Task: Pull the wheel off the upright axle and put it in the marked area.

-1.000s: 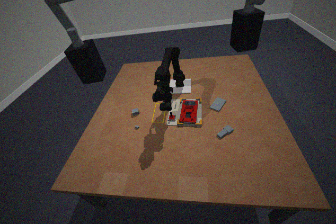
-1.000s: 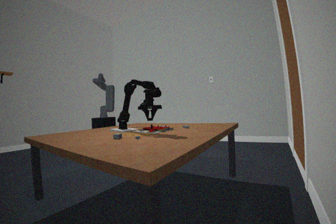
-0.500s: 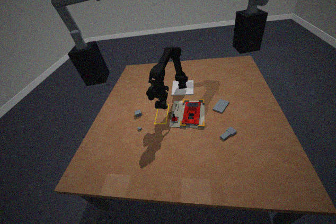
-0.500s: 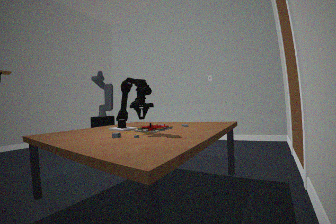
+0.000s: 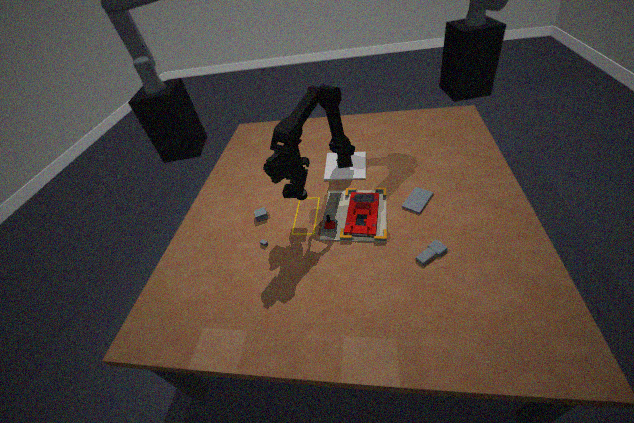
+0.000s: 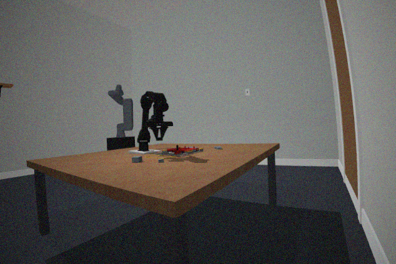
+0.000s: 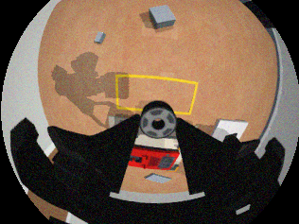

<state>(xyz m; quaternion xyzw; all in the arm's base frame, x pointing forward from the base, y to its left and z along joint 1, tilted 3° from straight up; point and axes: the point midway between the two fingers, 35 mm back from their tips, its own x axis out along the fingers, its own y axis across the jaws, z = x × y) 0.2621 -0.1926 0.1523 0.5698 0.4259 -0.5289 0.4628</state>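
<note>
Wheel (image 7: 157, 120) is clamped in the end effector (image 7: 157, 127), hanging above the desk (image 5: 460, 280); the yellow marked area (image 7: 156, 95) lies just ahead, long side running crosswise.

Small dark wheel (image 7: 157, 120), gray hub, held aloft near the yellow-outlined marked area (image 7: 156, 94).

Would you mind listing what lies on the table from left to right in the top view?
Small grey block → yellow marked area → upright axle → red car → flat grey plate, with the stepped grey piece nearer the camera.
</note>
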